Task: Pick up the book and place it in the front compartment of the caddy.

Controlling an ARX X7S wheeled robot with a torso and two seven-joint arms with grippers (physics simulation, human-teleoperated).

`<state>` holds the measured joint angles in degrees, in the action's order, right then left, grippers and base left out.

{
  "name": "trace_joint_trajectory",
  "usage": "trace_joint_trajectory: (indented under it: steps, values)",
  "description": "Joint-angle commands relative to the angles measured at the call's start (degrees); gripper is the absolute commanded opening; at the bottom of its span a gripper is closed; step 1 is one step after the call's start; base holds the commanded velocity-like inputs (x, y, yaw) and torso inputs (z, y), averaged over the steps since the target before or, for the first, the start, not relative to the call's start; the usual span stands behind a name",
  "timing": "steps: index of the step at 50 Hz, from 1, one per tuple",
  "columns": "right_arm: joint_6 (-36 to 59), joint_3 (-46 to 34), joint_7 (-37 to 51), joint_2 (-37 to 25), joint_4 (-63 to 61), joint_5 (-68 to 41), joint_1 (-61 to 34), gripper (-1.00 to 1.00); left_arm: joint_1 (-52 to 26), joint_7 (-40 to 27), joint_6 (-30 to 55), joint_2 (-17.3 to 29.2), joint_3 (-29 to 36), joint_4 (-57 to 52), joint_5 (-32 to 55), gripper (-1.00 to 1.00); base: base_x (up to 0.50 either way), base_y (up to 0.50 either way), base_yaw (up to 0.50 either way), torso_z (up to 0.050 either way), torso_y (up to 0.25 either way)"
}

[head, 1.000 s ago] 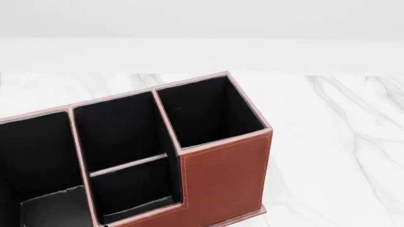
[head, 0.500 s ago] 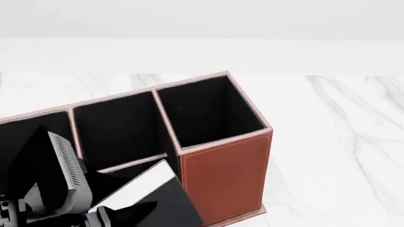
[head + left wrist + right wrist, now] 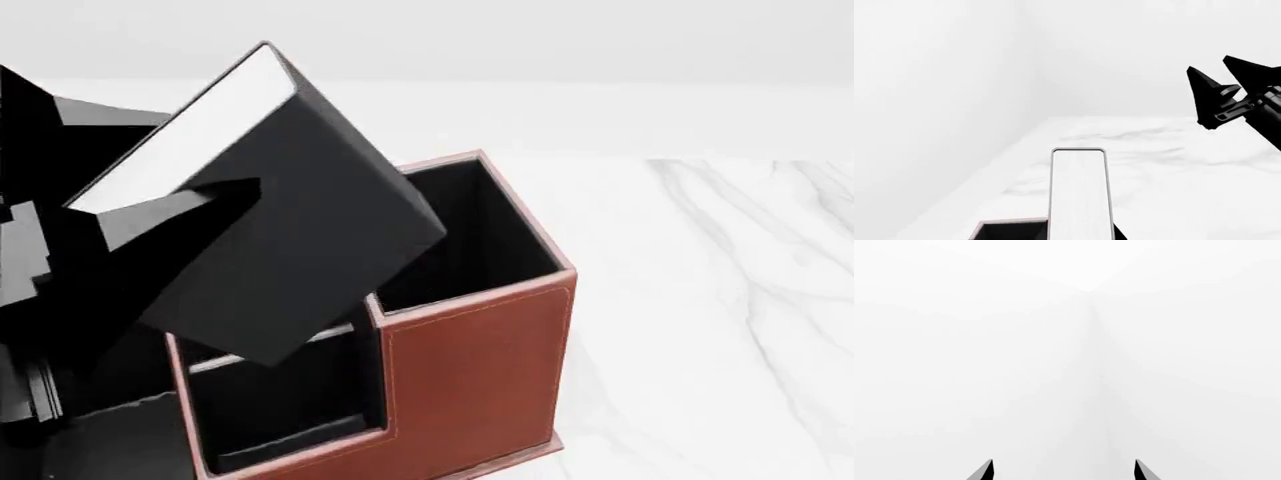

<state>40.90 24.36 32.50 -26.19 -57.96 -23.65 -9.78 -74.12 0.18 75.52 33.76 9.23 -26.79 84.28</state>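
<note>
The left gripper point(image 3: 200, 205) has its jaws clamped on the tilted book point(image 3: 287, 230), at 10 o'clock above the caddy point(image 3: 474, 370). The right gripper point(image 3: 1064, 471) has its jaws wide apart, holding nothing.

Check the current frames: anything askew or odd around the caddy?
Only the book: it hangs tilted, corner-down, over the caddy, held by the left gripper, not yet in any compartment. The caddy stands upright, looks undamaged; nothing spilled.

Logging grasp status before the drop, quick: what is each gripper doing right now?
Left gripper: shut on the book, held tilted above the caddy.
Right gripper: open, fingers apart, holding nothing.
</note>
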Motion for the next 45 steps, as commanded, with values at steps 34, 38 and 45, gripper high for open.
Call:
trace_joint_trajectory:
  steps: [34,38,45]
  values:
    - [-4.62,1.12,-1.12,2.17,2.97,-0.11,1.26,1.0,-27.01,31.82,-32.27,-5.68,33.62,35.33,-51.17,-1.0,0.0,0.0,0.0,0.0,0.001]
    - [-5.28,1.55,-1.26,2.45,2.92,-0.21,2.16,1.0,-27.09,32.54,-31.32,-6.02,36.74,37.48,-53.33,-1.0,0.0,0.0,0.0,0.0,0.003]
    - [-6.02,2.53,-1.26,2.73,2.4,-0.55,3.38,1.0,-26.49,32.64,-34.05,-7.04,38.72,42.43,-56.17,-1.0,0.0,0.0,0.0,0.0,0.0]
